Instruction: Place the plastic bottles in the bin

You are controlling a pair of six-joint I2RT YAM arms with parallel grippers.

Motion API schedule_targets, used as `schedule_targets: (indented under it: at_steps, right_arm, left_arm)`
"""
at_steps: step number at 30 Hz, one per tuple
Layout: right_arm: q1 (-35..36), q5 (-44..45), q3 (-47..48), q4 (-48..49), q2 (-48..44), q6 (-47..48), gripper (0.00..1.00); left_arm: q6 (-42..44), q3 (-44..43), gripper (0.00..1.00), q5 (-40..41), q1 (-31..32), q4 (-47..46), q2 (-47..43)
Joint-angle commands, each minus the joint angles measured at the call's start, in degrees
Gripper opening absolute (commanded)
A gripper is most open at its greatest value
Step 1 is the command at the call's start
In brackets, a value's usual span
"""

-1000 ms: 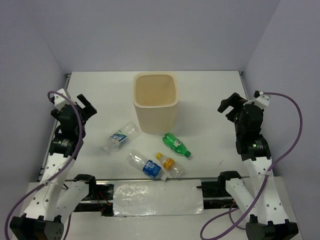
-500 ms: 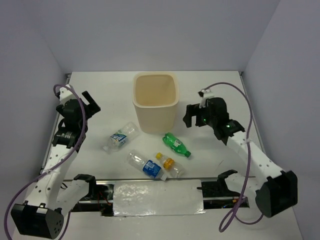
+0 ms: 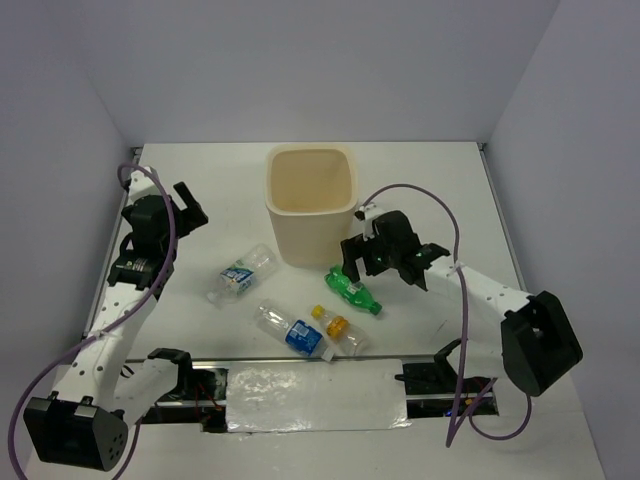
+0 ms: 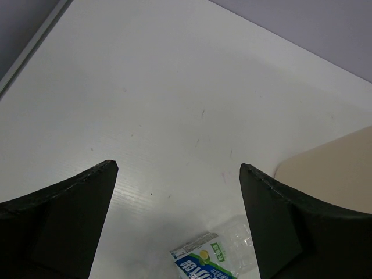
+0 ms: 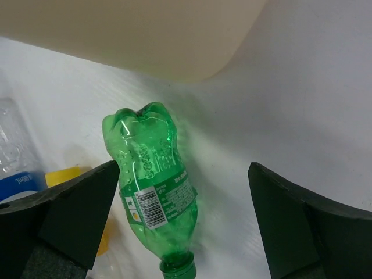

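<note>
Bottles (image 3: 300, 337) lay on the desk (image 3: 430, 190) before the bin (image 3: 311, 225), none inside yet. Right pincer (image 3: 352, 262) hung spread wide astride the green bottle (image 5: 152, 174), lined up for a grasp, I judged. Left pincer (image 4: 177, 221), equally spread, hovered empty beyond the green-white labelled bottle (image 3: 240, 274).

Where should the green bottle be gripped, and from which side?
Grip across its labelled midsection, coming at a slant from above, from the right. The green bottle lies on its side, base toward the bin and neck pointing away, so the round body fits between the open right pincer.
</note>
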State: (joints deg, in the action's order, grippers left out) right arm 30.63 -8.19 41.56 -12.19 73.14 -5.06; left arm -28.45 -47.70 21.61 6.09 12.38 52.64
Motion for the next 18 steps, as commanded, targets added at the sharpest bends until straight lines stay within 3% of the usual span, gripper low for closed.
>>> schedule_targets:
  at_steps: [1, 4, 13, 16, 18]
  right_arm:
    - [0.3, 0.5, -1.4, 2.9, -2.9, -2.4, 1.0]
    - [1.1, -1.7, -3.9, 4.1, -3.2, -5.3, 1.0]
    - [5.7, 5.9, -8.8, 5.9, -1.4, -14.0, 1.0]
    - [7.3, 10.3, -9.2, 6.2, -0.5, -15.6, 0.94]
    - [7.9, 12.0, -9.1, 5.8, -0.1, -16.5, 0.82]
  left_arm:
    - [1.3, -2.7, 0.99, -1.9, 0.0, -2.0, 0.0]
    - [1.1, -2.1, 0.99, -1.7, 0.0, -2.4, -0.2]
    - [-0.5, -2.1, 0.99, -2.3, 0.0, -2.0, -0.6]
    - [-0.7, -2.4, 0.99, -3.7, 0.0, -1.4, -0.3]
    - [-0.9, -2.7, 0.99, -4.0, 0.0, -0.5, -0.1]
